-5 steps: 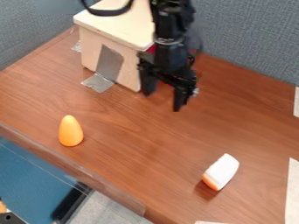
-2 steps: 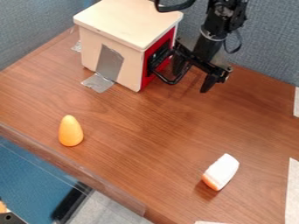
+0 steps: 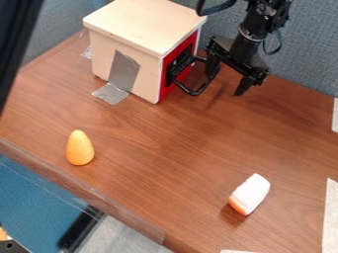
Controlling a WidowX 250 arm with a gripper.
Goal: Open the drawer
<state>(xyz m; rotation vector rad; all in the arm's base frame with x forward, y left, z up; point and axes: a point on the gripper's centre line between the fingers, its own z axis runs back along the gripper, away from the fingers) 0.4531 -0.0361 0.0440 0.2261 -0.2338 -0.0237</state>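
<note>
My gripper [image 3: 228,81] hangs to the right of the wooden box [image 3: 142,24] near the back wall, its two fingers spread apart. The red drawer front [image 3: 170,88] is on the box's right side and looks flush with it. A black loop handle [image 3: 191,92] sticks out from that front. The left finger overlaps the outer end of the handle in the view; whether they touch I cannot tell. The other finger stands farther right, over the table.
An orange egg-shaped object [image 3: 80,148] stands at the left of the table [image 3: 158,163]. A white and orange block [image 3: 250,193] lies at the lower right. Grey tape [image 3: 111,93] holds the box down. A dark edge [image 3: 15,34] cuts across the upper left corner.
The gripper has moved right from in front of the box, uncovering the red front and handle, then slightly up and right. The dark edge has appeared at the upper left.
</note>
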